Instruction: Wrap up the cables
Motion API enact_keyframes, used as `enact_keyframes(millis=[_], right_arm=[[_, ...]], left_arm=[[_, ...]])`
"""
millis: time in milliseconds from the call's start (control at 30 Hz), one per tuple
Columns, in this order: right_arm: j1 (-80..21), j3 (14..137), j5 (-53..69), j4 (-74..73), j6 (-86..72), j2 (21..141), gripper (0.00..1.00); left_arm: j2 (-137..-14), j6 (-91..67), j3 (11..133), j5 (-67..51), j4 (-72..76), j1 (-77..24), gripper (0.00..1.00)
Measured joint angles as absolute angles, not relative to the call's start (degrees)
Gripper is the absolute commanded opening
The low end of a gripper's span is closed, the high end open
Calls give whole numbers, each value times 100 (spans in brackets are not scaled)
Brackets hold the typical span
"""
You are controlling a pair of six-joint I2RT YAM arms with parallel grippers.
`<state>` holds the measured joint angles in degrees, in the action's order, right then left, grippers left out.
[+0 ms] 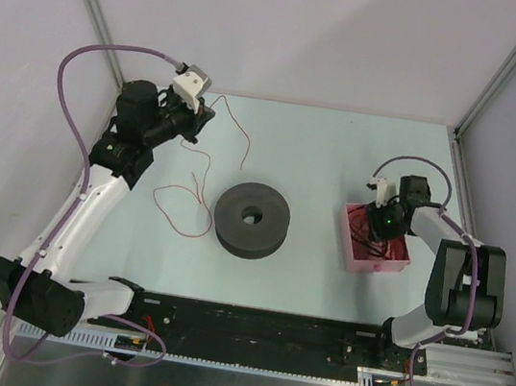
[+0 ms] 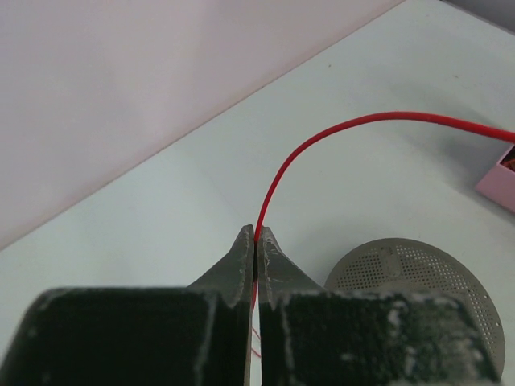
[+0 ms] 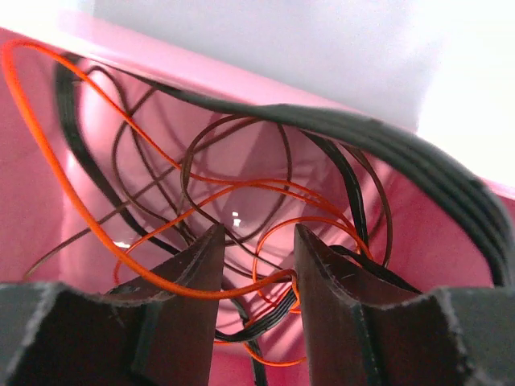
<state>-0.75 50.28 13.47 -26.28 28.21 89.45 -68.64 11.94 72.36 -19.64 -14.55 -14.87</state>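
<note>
My left gripper [image 1: 192,131] is at the back left of the table, shut on a thin red cable [image 1: 233,129]. That cable curls across the table and loops [image 1: 180,211] left of the black spool [image 1: 251,218]. In the left wrist view the jaws [image 2: 256,235] pinch the red cable [image 2: 322,137], which arcs off to the right. My right gripper [image 1: 381,231] is down inside the pink bin [image 1: 351,255]. In the right wrist view it [image 3: 257,235] is open among tangled red and dark cables [image 3: 241,189]. One red cable [image 3: 161,281] crosses between the fingers.
The spool stands mid-table between the arms and shows as a round grey perforated face in the left wrist view [image 2: 418,281]. A corner of the pink bin [image 2: 500,181] shows there too. White walls enclose the table at the back and sides.
</note>
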Motion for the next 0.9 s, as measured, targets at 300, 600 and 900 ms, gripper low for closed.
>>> enact_keyframes(millis=[300,600,900], right_arm=[[475,5028,1144,-2576,3092,8707,65],[121,5203,1485,-3662,3199,6956,80],[102,5701,1850,-4735,3253,6130,79]], left_arm=[[-6906,1044,7166,-1813,-1791,-1015,0],[-7113,1125,7166,-1385,-2141,-849,0],[-7116,1151,7166,-961,-2285,-849,0]])
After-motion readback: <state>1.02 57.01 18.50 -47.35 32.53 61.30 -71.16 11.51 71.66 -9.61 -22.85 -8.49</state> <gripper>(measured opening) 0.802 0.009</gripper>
